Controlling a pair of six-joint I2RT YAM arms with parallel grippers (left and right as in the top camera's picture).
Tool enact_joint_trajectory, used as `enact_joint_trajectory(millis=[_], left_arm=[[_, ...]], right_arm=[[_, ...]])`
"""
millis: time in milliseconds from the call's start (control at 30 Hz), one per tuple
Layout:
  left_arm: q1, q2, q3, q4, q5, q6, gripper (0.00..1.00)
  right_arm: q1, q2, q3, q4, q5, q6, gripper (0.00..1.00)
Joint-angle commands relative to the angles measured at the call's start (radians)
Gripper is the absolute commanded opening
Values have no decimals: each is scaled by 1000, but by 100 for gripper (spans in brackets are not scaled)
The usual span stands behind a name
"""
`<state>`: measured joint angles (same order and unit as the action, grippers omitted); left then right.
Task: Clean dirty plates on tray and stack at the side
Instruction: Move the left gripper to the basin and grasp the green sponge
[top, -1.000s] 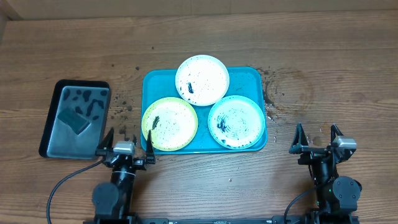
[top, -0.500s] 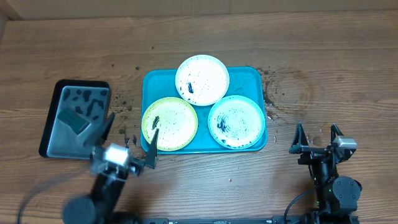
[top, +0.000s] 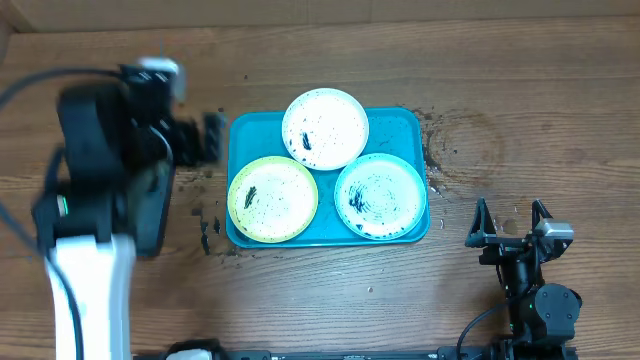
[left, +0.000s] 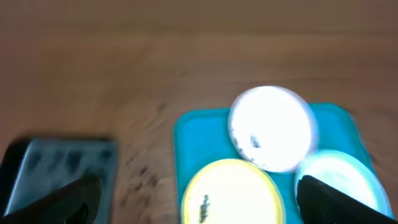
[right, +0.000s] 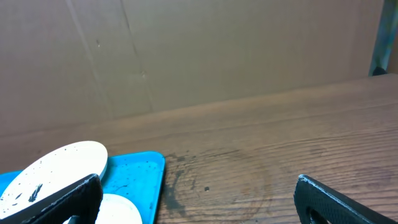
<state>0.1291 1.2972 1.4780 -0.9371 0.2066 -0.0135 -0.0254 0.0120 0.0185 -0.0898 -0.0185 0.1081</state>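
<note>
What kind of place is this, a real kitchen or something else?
Probably a robot test bench, not a kitchen: a robot arm mounted at a wooden table, a plain cardboard backdrop, and grime-speckled plates staged on a turquoise tray.

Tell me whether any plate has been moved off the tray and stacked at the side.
No: the white plate, the lime-green plate and the light blue plate all lie on the turquoise tray.
</note>
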Motion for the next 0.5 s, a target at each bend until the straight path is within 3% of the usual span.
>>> enact_joint_trajectory(millis=[0,133,267,333,467], left_arm=[[161,126,66,-41,14,-204,100],[323,251,73,-51,190,-249,100],[424,361,73,-71,190,-291,100],[446,408,73,-69,148,-339,100],[429,512,73,-74,-88,-478,100]], right_arm=[[4,-9,-11,6,10,3,100],[4,-9,-11,6,10,3,100],[4,-9,-11,6,10,3,100],[4,-9,-11,6,10,3,100],[4,-9,-11,6,10,3,100]])
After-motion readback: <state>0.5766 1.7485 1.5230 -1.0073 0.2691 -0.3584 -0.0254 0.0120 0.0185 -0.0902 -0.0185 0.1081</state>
